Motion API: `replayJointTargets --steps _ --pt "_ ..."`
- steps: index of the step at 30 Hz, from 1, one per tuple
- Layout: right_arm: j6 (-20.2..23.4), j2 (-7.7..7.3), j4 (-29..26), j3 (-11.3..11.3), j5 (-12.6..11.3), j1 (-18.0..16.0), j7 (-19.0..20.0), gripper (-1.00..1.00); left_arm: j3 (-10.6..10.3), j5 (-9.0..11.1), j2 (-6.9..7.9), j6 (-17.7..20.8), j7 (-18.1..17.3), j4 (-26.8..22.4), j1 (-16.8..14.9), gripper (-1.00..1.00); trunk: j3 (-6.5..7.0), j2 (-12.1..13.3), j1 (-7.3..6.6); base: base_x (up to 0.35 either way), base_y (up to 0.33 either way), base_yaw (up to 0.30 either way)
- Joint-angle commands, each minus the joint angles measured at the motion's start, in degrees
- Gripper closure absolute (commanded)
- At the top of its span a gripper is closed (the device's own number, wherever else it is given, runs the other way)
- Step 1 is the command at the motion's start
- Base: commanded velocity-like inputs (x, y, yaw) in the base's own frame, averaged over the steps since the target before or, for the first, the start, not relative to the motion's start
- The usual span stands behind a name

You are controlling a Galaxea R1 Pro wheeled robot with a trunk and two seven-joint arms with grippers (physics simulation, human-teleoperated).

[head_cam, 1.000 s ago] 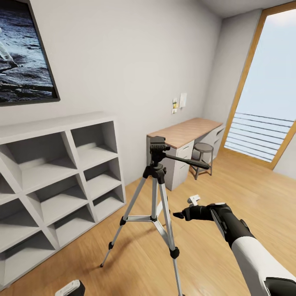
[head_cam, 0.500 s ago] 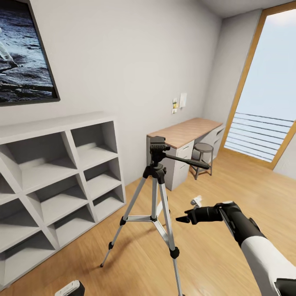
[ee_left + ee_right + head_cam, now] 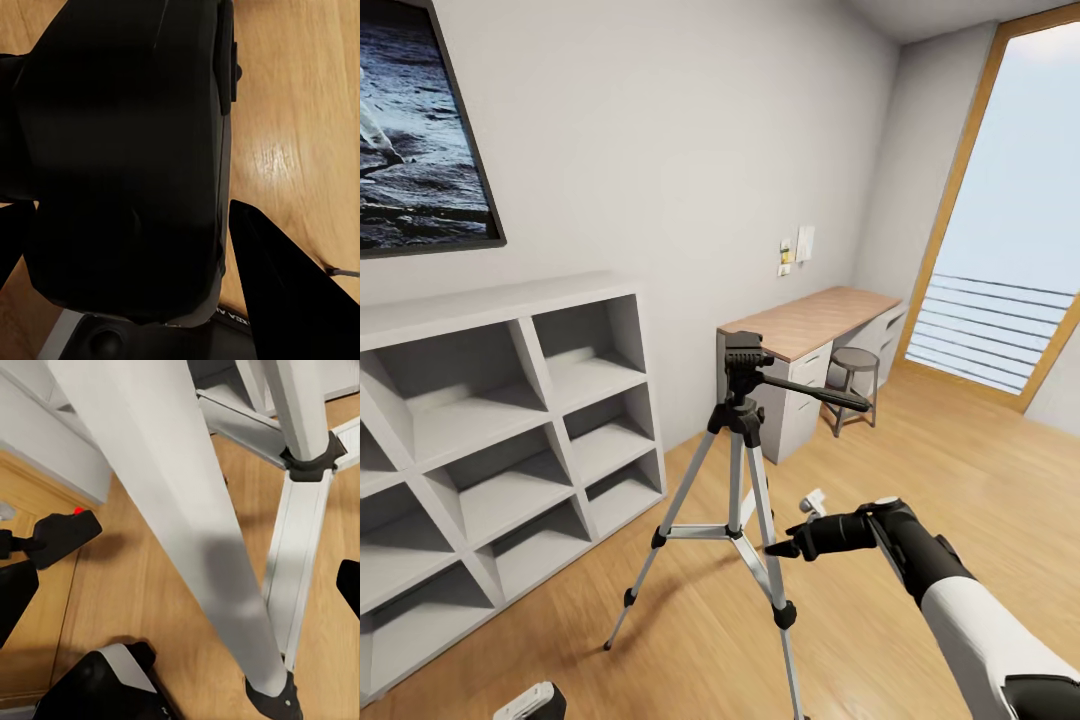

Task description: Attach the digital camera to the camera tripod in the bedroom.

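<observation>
The camera tripod (image 3: 738, 470) stands on the wood floor in front of the white cube shelf (image 3: 500, 420), its black head (image 3: 745, 358) bare and its long handle pointing right. My right gripper (image 3: 784, 548) hovers low beside the tripod's front right leg. In the right wrist view it is open (image 3: 180, 585), and that silver leg (image 3: 172, 502) runs between the widely spread fingertips (image 3: 15, 592). My left gripper (image 3: 142, 255) is shut on the digital camera (image 3: 127, 157), whose black body sits between the fingers (image 3: 281, 285). A piece of the left arm (image 3: 530, 703) shows at the bottom edge.
A wooden-topped desk (image 3: 810, 320) with a round stool (image 3: 853, 365) stands against the wall behind the tripod. A tall wood-framed window with a railing (image 3: 1000, 240) is at the right. A dark framed picture (image 3: 415, 120) hangs above the shelf.
My right gripper first drew back to the right, then swung left and slightly lower, closer to the tripod's front right leg. The tripod and the left arm have not moved.
</observation>
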Motion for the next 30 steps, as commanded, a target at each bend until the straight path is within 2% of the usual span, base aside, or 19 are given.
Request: replayJointTargets --steps 1,8,10,13,15,17,18,22,25,30 --pt "0.41 0.21 0.02 0.09 0.1 -0.04 0.17 -1.0 -0.39 0.42 0.08 0.09 0.34 -0.17 -0.03 1.0 -0.08 -0.07 0.01 0.0 0.0 0.0" --pt "0.21 2.02 1.7 0.05 -0.07 -0.04 -1.32 -1.0 -0.41 0.42 0.08 0.09 0.35 -0.17 -0.03 1.0 -0.08 -0.07 0.01 0.0 0.0 0.0" --pt "0.16 2.95 2.13 -0.21 -0.64 -0.04 -4.27 -1.0 -0.39 0.42 0.08 0.09 0.34 -0.17 -0.03 1.0 -0.08 -0.07 0.01 0.0 0.0 0.0" --pt "0.11 4.45 2.47 -0.37 -3.15 -0.04 -9.24 -1.0 -0.38 0.42 0.08 0.09 0.34 -0.17 -0.03 1.0 -0.08 -0.07 0.01 0.0 0.0 0.0" --pt "-0.08 4.83 2.54 -0.4 -4.28 -0.04 -11.41 -1.0 -0.38 0.42 0.08 0.09 0.34 -0.17 -0.03 1.0 -0.08 -0.07 0.01 0.0 0.0 0.0" --pt "-0.74 5.07 2.78 -0.41 -4.97 -0.04 -13.12 -1.0 -0.38 0.42 0.08 0.09 0.34 -0.17 -0.03 1.0 -0.08 -0.07 0.01 0.0 0.0 0.0" --pt "-2.6 5.18 4.02 -0.42 -5.42 -0.04 -14.43 -1.0 -0.38 0.42 0.08 0.09 0.34 -0.17 -0.03 1.0 -0.08 -0.07 0.01 0.0 0.0 0.0" --pt "-5.93 5.22 5.89 -0.43 -6.61 -0.04 -15.18 -1.0 -0.38 0.42 0.08 0.09 0.34 -0.17 -0.03 1.0 -0.08 -0.07 0.01 0.0 0.0 0.0" --pt "-7.46 5.21 6.57 -0.43 -7.49 -0.04 -15.85 -1.0 -0.38 0.42 0.08 0.09 0.34 -0.17 -0.03 1.0 -0.08 -0.07 0.01 0.0 0.0 0.0" --pt "-7.9 5.21 6.71 -0.43 -7.63 -0.04 -18.57 -1.0 -0.38 0.42 0.08 0.09 0.34 -0.17 -0.03 1.0 -0.08 -0.07 0.01 0.0 0.0 0.0"
